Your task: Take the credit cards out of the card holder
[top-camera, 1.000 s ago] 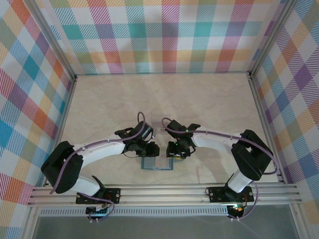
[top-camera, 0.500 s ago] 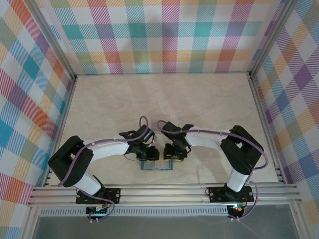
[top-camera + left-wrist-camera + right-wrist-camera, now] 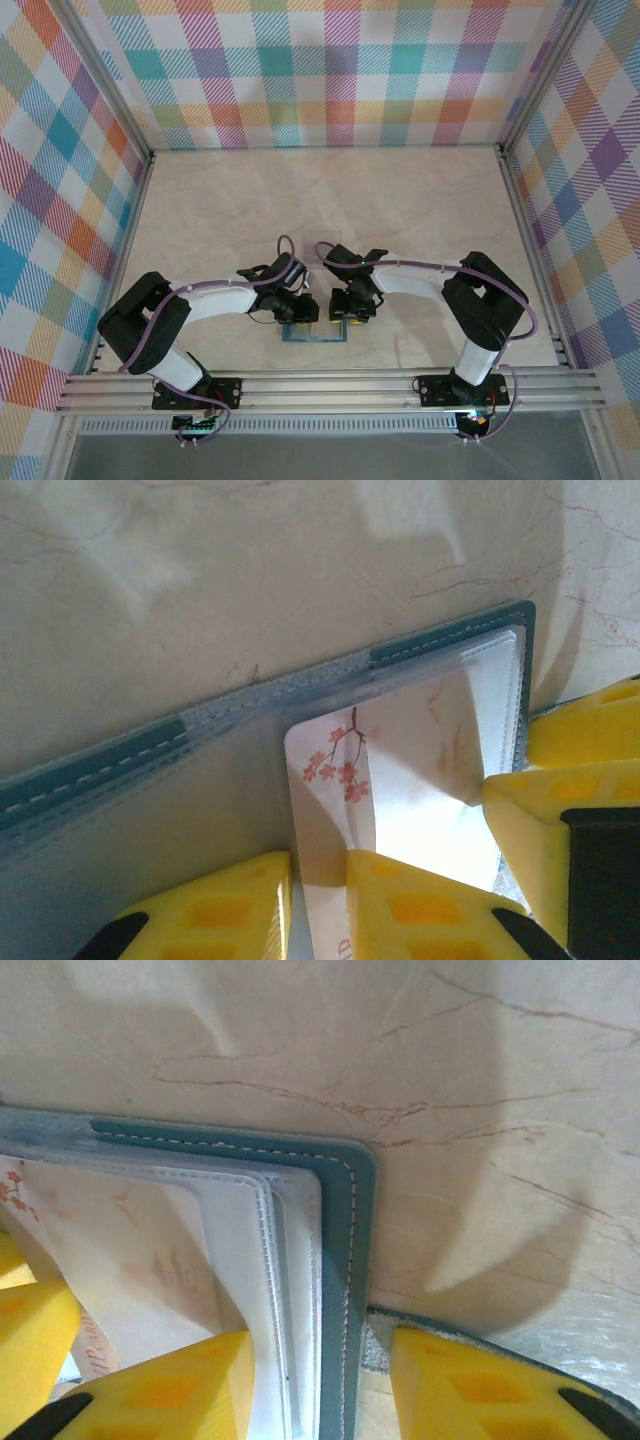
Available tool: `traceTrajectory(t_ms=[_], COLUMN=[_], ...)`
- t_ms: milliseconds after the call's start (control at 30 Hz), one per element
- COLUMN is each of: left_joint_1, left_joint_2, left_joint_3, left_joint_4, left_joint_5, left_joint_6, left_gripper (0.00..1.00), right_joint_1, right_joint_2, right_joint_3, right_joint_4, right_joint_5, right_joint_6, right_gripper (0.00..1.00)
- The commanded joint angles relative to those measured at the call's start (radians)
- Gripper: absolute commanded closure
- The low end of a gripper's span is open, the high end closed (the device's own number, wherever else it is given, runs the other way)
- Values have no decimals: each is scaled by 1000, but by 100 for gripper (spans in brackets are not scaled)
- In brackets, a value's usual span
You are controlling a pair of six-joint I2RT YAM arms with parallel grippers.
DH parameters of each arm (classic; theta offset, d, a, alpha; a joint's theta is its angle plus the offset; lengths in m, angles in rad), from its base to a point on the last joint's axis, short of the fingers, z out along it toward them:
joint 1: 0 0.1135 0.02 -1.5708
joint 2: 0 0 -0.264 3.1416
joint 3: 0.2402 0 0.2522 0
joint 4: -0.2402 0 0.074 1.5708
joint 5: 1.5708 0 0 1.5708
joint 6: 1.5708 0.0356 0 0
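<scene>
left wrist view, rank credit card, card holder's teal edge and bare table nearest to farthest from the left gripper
1. credit card, in the gap between the fingers of the left gripper
2. card holder's teal edge, just beyond the card's top
3. table, past that edge, at the top

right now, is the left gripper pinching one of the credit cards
No, the blossom-printed credit card lies flat, seen between the two yellow fingers of the left gripper, which stand part open.
</scene>
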Motion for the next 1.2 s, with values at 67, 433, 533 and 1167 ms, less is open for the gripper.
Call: traceTrajectory(t_ms=[67, 433, 533, 1167], left_joint_1=[8, 17, 18, 23], left_joint_2=[-14, -108, -147, -213], left_joint_3=[-32, -40, -40, 18], left_joint_4=[46, -54, -77, -288], left_joint_5=[8, -59, -74, -173], left_joint_6=[-9, 17, 29, 66], left_gripper=[82, 90, 91, 92], right_joint_1=[12, 12, 12, 12], right_joint_2=[25, 20, 21, 6], right_joint_3=[3, -2, -1, -2], right_joint_4=[-26, -30, -29, -34], right_joint_5=[0, 3, 3, 6], right_joint_6=[-11, -10, -11, -8], right_gripper=[59, 60, 60, 61])
